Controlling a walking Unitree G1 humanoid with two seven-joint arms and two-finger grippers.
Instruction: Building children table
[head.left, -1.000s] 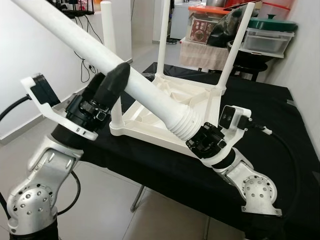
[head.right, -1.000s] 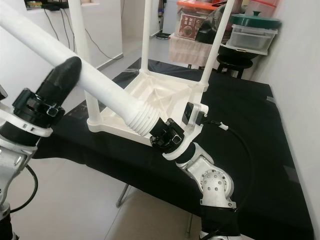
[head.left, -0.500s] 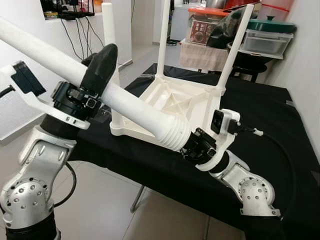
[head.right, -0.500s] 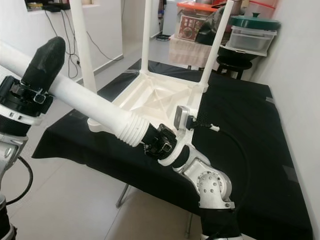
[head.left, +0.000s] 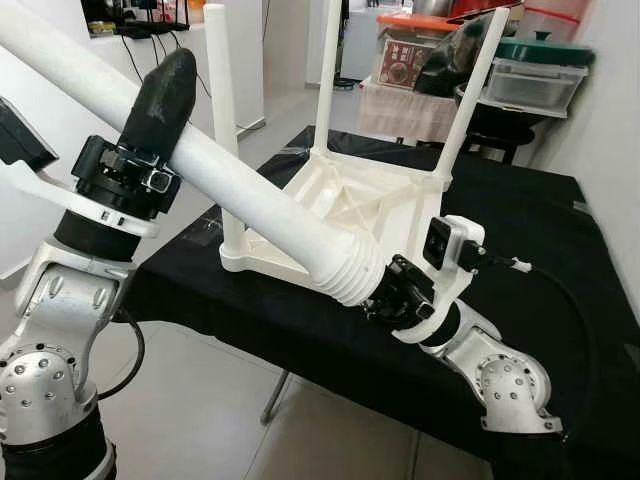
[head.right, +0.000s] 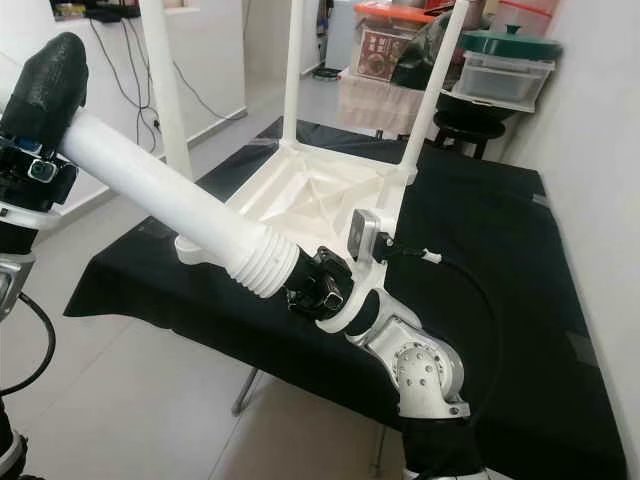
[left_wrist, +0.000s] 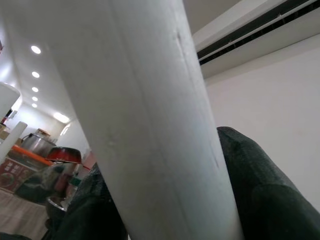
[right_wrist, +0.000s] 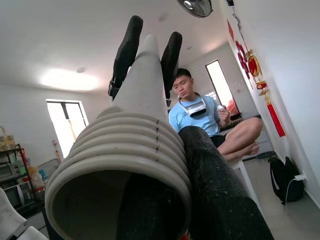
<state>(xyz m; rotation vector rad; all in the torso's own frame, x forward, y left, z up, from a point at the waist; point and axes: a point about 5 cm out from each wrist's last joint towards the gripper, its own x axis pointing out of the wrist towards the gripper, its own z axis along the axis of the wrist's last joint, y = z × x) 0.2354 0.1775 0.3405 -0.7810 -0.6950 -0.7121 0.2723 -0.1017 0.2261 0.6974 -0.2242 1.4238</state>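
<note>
Black cloth covers the work table (head.left: 560, 230), w/ pale tiled floor (head.left: 210, 400) open along its near and left edges. Left gripper (head.left: 165, 85) is up at far left, off the table edge, both black fingers clamped around the smooth shaft of a loose white table leg (head.left: 250, 190); left wrist view shows the shaft pinched between the two dark pads. Leg is a thick white plastic tube, plain along most of its length, ending in a ribbed, threaded, hollow end (head.right: 265, 265) at the lower right. It slants from upper left down to the near edge of the table, in front of the tabletop. Right gripper (head.left: 395, 292) sits at that ribbed end, one finger inside the hollow and one outside, so closed on the leg's rim, per right wrist view. Behind, the white kids' tabletop (head.left: 350, 205) lies upside down on the cloth, ribbed underside up, three legs (head.left: 222, 120) already standing upright in its corners; near-right corner socket is just beside the right gripper. Boxes and containers (head.left: 530, 75) crowd the far right. Right wrist view catches a seated person (right_wrist: 210, 122) across the room
</note>
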